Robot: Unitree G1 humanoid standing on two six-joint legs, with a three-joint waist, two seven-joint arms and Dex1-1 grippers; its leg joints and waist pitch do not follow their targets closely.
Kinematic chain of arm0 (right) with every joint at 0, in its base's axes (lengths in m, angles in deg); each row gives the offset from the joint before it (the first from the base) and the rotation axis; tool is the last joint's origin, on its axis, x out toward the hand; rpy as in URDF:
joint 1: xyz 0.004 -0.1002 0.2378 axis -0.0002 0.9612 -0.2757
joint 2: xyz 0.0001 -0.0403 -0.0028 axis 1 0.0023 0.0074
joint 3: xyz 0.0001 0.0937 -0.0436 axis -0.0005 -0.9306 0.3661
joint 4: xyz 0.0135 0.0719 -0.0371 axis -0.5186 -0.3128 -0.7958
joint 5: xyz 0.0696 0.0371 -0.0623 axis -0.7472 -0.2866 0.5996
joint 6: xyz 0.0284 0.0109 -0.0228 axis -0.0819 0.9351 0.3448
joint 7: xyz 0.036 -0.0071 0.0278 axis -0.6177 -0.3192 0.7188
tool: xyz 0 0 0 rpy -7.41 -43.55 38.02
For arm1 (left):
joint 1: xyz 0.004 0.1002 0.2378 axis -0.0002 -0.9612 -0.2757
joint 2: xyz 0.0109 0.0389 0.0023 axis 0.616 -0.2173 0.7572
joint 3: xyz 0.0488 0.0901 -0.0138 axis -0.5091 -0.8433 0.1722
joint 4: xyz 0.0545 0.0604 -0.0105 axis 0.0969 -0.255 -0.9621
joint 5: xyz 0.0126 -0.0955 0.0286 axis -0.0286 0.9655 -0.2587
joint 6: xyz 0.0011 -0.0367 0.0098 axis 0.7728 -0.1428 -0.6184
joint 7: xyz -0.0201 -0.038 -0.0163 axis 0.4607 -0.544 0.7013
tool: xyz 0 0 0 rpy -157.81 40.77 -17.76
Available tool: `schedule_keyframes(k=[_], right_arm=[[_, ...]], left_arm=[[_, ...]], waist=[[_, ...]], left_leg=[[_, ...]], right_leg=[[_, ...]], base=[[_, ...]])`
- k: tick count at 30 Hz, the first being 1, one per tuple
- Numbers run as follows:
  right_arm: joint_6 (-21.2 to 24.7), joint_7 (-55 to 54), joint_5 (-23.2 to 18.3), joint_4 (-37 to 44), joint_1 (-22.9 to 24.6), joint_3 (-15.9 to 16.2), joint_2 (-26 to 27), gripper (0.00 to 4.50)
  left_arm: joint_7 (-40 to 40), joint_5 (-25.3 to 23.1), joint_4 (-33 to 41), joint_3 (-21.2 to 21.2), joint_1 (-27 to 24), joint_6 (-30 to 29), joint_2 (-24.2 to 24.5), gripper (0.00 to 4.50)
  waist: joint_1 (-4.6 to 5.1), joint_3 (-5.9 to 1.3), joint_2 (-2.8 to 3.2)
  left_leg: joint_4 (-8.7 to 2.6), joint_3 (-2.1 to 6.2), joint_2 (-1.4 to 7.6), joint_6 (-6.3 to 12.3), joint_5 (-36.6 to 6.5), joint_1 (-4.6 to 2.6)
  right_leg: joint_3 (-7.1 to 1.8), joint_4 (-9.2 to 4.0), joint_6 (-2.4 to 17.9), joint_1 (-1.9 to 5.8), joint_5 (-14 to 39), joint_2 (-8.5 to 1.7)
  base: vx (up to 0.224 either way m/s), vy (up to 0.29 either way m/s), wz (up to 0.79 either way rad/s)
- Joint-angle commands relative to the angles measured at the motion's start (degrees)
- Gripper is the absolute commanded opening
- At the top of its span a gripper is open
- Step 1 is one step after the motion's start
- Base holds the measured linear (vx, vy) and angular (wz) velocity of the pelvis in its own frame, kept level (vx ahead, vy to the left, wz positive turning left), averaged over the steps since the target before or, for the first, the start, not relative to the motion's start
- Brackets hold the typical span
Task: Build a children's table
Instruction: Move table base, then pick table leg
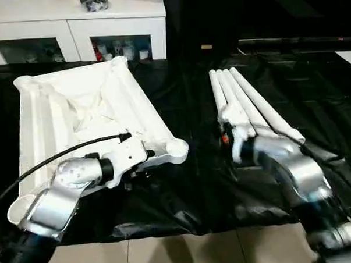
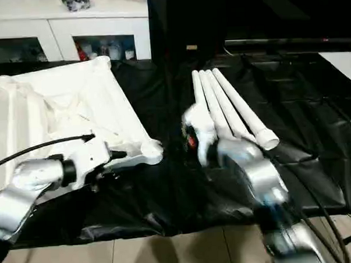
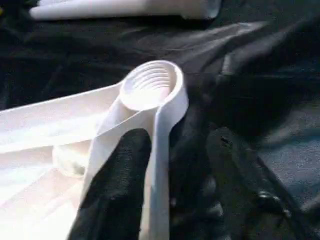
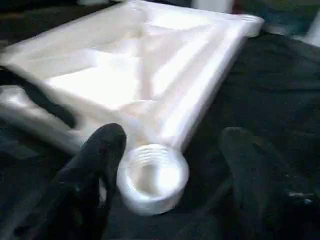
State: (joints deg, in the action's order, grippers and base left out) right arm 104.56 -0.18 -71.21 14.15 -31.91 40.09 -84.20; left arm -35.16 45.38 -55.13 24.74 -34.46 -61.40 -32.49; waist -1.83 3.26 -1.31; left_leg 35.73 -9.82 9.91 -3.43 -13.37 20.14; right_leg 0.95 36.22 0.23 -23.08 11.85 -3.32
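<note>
The children's table is in parts on a black cloth. Its white tabletop (image 1: 87, 106) lies upside down on the left, ribs up, with a round threaded corner socket (image 1: 177, 148) nearest the middle. Several white legs (image 1: 250, 102) lie side by side on the right. My left gripper (image 1: 143, 162) is at the tabletop's near edge beside that socket. It is open, with one finger (image 3: 120, 170) inside the rim and the other outside. My right gripper (image 1: 229, 139) hovers at the legs' near ends, pointing toward the socket (image 4: 152, 177). It is open, with nothing between its fingers.
A white glass-doored cabinet (image 1: 72, 25) stands behind the tabletop. The black cloth (image 1: 201, 188) ends at a tiled floor (image 1: 186, 250) close to me. A black cable (image 1: 60, 155) runs along my left forearm.
</note>
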Motion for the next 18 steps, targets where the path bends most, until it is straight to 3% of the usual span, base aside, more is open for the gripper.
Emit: schedule_keyframes(k=[1, 7, 10, 18], right_arm=[[1.21, -7.31, 2.20, -6.66, -3.56, -2.64, 1.01, 3.71], [0.41, -18.72, 3.62, -23.19, -11.97, -6.53, 3.29, 4.19], [-0.96, -22.35, 3.89, -31.87, -16.09, -8.05, 4.14, 4.47], [-4.84, -27.84, 4.72, -43.80, -21.99, -10.19, 4.72, 4.50]], left_arm=[[-2.36, -0.37, 1.60, 1.62, 0.02, -1.52, -0.49, 2.42], [-4.91, -0.27, 3.51, 1.53, -0.33, -3.93, -2.56, 2.94], [-4.66, 1.26, 6.25, 0.97, -0.71, -5.68, -3.97, 3.24], [-3.06, 5.03, 10.78, 0.55, -0.96, -9.20, -5.18, 3.77]], waist=[[0.22, -3.74, 0.11], [-0.07, -4.07, 0.03], [-0.16, -4.07, -0.30], [-0.02, -3.97, -0.26]], left_leg=[[-4.38, 0.36, 2.40, 1.03, -0.05, -0.17], [-4.13, 0.15, 2.13, 0.45, 2.64, -0.12], [-4.06, 0.06, 2.19, 0.95, 2.06, 0.12], [-3.93, -0.08, 2.27, 1.33, 1.08, 0.13]], right_leg=[[-2.12, -3.03, 15.94, 2.78, 0.45, -3.65], [-2.13, -2.45, 16.60, 3.12, -5.64, -3.41], [-2.13, -2.49, 17.37, 3.39, -5.74, -3.57], [-1.99, -2.40, 17.53, 3.17, -4.25, -3.53]], base=[[0.000, 0.000, 0.00], [0.000, 0.000, 0.00], [0.000, 0.000, 0.00], [0.000, 0.000, 0.00]])
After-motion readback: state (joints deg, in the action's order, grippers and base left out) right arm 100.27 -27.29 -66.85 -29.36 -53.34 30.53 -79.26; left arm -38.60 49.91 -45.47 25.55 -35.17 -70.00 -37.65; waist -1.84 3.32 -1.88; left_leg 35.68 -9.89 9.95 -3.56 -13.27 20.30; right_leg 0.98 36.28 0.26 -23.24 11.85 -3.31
